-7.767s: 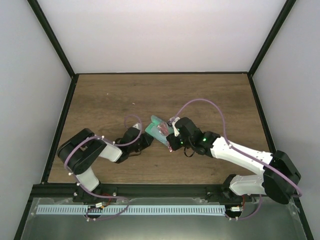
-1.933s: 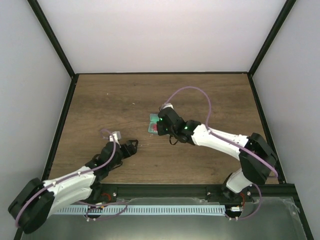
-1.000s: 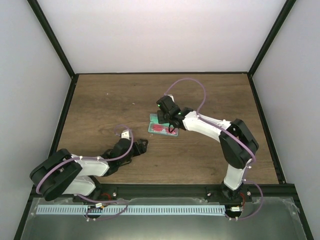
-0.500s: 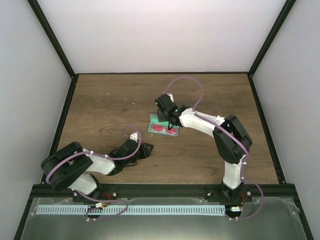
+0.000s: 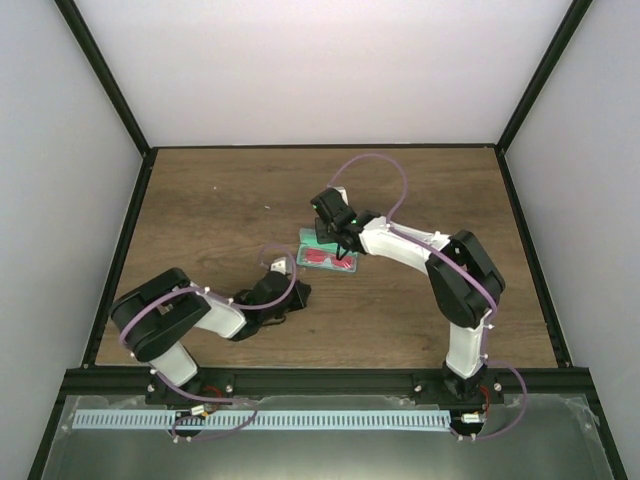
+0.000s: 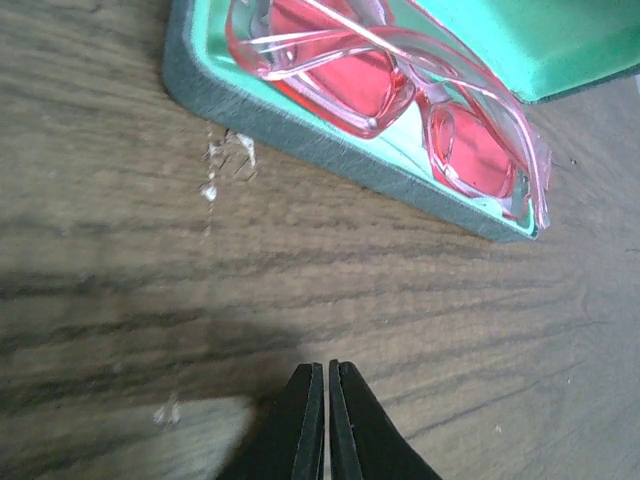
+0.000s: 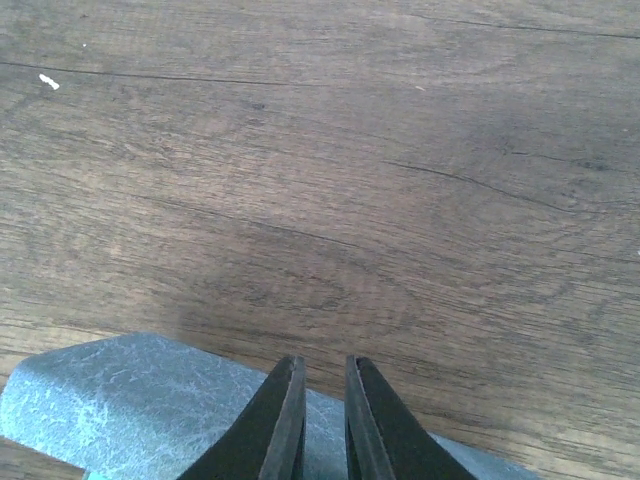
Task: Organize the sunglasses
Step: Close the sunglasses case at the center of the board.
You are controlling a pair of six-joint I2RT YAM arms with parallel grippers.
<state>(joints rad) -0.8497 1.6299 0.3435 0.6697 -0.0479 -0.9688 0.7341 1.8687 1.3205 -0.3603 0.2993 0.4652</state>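
Black fingers of the left gripper [image 6: 325, 400] are pressed together with nothing between them, low over the wooden table [image 6: 150, 260], a little short of the case [image 6: 300, 128]. The right gripper [image 7: 317, 400] leaves only a slim gap between its fingers, right at the grey-blue lid [image 7: 120, 400]; whether it pinches the lid I cannot tell. The sunglasses [image 6: 400, 100], red-lensed and folded, lie inside the open case on its green lining. From above, the case sits near the table's middle, between both arms' reach
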